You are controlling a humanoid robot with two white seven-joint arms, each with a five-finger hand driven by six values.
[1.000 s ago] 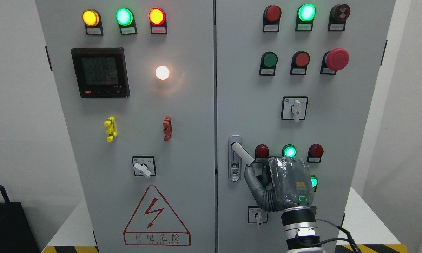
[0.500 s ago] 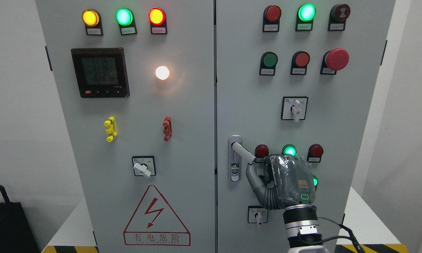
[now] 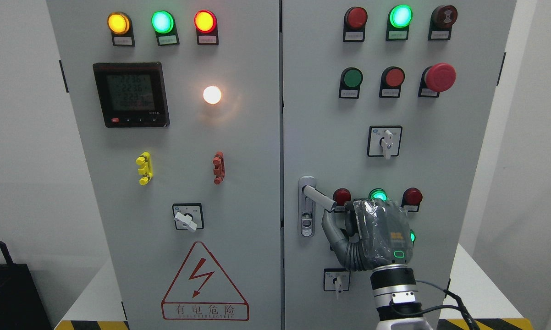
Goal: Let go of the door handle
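Note:
The door handle point(image 3: 318, 197) is a silver lever on a chrome plate point(image 3: 306, 215) at the left edge of the cabinet's right door point(image 3: 321, 114). The lever slants down to the right, and its whole length shows. My right hand point(image 3: 337, 219) comes up from the bottom right, its back towards the camera. It sits just right of and below the lever's tip. The thumb point(image 3: 331, 229) touches the tip from below, and the loosely bent fingers close around nothing. The left arm is out of view.
Red and green lamps point(image 3: 378, 196) sit just behind the hand, and a small rotary switch point(image 3: 336, 279) lies below it. Another switch point(image 3: 385, 141) and a red mushroom button point(image 3: 439, 77) are higher up. The left door point(image 3: 188, 137) carries a meter, lamps and a warning triangle.
The hand has shifted slightly up and to the right. The thumb still touches the lever's tip. The lever has swung up to a flatter slant.

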